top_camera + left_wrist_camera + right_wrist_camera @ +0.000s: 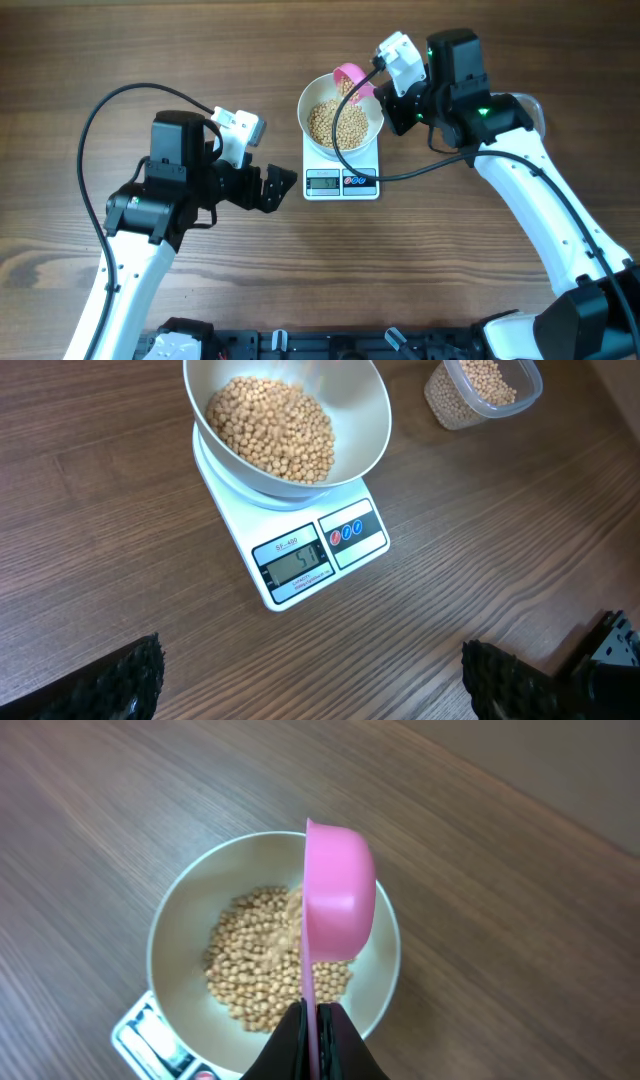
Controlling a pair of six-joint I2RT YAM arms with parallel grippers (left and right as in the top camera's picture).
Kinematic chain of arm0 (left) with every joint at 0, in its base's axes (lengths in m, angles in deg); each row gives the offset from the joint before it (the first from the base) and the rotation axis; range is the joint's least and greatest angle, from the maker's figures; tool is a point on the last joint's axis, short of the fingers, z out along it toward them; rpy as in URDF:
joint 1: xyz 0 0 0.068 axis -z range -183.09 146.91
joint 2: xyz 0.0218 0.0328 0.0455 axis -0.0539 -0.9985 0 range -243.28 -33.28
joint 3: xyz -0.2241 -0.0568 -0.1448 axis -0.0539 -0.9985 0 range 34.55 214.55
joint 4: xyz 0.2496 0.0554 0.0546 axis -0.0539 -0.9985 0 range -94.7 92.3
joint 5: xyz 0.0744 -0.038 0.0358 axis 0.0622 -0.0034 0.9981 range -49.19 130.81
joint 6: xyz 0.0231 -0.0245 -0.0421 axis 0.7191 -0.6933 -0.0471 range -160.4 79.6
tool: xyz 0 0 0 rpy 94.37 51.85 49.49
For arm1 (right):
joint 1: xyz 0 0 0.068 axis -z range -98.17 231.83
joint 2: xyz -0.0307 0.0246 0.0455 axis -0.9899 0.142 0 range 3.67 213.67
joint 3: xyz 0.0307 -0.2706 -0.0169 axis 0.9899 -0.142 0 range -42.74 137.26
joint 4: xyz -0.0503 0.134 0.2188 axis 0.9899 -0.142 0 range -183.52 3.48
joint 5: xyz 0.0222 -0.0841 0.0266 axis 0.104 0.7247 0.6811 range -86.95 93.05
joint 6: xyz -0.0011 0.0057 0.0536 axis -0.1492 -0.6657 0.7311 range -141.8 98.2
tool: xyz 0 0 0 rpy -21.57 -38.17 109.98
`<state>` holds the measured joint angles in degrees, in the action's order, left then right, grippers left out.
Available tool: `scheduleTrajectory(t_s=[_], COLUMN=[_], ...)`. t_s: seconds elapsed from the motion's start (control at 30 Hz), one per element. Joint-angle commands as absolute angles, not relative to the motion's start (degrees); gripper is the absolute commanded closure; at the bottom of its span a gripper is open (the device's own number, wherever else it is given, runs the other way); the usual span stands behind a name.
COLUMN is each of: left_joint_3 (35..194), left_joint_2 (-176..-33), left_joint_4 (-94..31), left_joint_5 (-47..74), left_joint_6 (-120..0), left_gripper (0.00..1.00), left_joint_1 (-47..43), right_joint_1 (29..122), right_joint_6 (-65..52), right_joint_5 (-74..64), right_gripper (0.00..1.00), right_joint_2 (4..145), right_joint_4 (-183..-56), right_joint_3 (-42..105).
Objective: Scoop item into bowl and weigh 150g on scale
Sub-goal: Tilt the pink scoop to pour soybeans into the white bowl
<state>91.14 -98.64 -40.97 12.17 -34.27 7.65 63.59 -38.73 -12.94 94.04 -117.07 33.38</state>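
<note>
Pink scoop [338, 890] covers some beans [250, 970]; bowl [175, 935] hides most of scale [145, 1038].

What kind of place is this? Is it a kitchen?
Probably a robot lab bench, not a kitchen: two robot arms at a wooden table, one holding a tipped pink scoop over a bowl of beans on a scale.

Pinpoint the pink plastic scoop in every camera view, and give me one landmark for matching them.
Overhead: the pink plastic scoop is upper centre, over the upper-right rim of the round white bowl.
Left wrist: not in it.
Right wrist: centre frame, tipped on edge above the bowl, its handle pinched in the right tool.
Shared landmark: that bowl, holding round beige beans, shows in all three views.
</note>
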Motion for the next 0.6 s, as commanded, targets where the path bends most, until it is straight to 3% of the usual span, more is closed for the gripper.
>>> scheduleTrajectory(t_s=[0.0, 0.2, 0.4, 0.57], left_joint_3=[91.1, 91.1, 91.1, 91.1], left_joint_2=[-98.97, -98.97, -98.97, -98.97], left_joint_4=[-40.84, -40.84, -40.84, -40.84], left_joint_5=[11.31, 11.31, 11.31, 11.31], left_joint_6=[-34.64, -34.64, -34.64, -34.64], left_gripper=[0.0, 0.0, 0.0, 0.0], left_joint_1=[7.24, 7.24, 7.24, 7.24], right_joint_1=[63.22, 60.91, 57.87, 56.36], right_joint_6=[-41.96, -47.17, -51.65, -53.33], right_joint_5=[-12.53, -12.72, -1.88, -0.81], right_gripper=[0.96, 0.96, 0.96, 0.96], right_joint_2=[93.45, 93.45, 93.45, 93.45], right_joint_4=[-116.57, -117.05, -117.03, -117.2], right_joint_3=[33.38, 33.38, 33.38, 33.38])
